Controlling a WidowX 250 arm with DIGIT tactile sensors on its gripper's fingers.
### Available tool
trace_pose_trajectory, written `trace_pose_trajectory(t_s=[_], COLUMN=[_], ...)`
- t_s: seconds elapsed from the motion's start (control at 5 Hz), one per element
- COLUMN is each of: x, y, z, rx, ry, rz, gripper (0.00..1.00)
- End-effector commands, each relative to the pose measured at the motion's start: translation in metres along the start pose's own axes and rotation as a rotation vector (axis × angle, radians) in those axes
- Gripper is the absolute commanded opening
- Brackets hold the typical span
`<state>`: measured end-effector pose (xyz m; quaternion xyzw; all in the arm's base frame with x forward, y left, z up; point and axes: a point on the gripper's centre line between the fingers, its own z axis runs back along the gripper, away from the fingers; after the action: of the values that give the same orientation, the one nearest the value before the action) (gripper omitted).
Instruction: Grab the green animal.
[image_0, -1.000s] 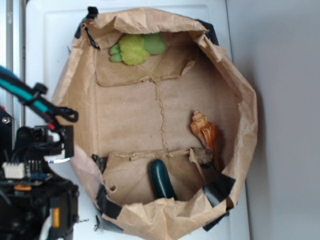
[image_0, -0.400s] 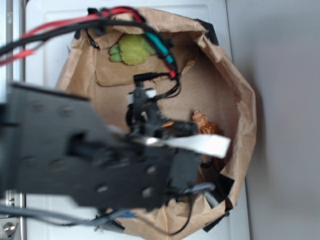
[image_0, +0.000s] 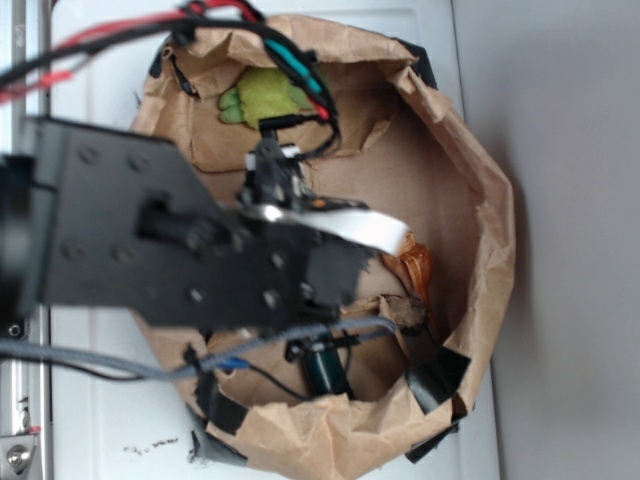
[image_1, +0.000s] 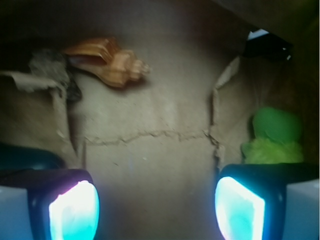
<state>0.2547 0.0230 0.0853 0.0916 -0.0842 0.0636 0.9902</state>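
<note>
The green animal (image_0: 262, 97) lies at the far end of the paper bag (image_0: 480, 200), on the bag's floor close against the crumpled wall. It is not held and nothing touches it. In the exterior view its fuzzy yellow-green body is seen with the smoother light green limbs to the left, and part of it is covered by cables (image_0: 300, 75). Its long axis is judged to run across the bag, roughly left to right in that view, though the covered end cannot be confirmed. In the wrist view the smooth green part sits above the fuzzy part, at the right edge and just beyond one fingertip.

The end effector (image_1: 157, 207) is released: its two fingers (image_1: 239, 207) stand wide apart with only bare paper between them. It is placed over the middle of the bag floor, to one side of the animal and not yet lined up with it.

The task is judged to be at the approach stage. The reach into the bag is made; what remains is the shift toward the animal, the descent around it, the closing and the lift.

A seashell (image_1: 107, 62) lies well apart from the animal, toward the opposite side of the bag floor.
</note>
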Motion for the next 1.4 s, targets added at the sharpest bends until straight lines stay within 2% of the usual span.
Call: trace_pose_trajectory(t_s=[0.0, 0.2, 0.4, 0.6, 0.8, 1.2], x=[0.017, 0.017, 0.021, 0.026, 0.023, 0.014], y=[0.020, 0.020, 0.030, 0.046, 0.055, 0.076], z=[0.007, 0.007, -0.009, -0.041, -0.047, -0.012], rx=[0.032, 0.032, 0.058, 0.121, 0.113, 0.065], ry=[-0.043, -0.043, -0.071, -0.082, -0.081, -0.058], rz=[0.008, 0.008, 0.085, 0.097, 0.083, 0.066], gripper=[1.00, 1.00, 1.00, 1.00, 1.00, 1.00])
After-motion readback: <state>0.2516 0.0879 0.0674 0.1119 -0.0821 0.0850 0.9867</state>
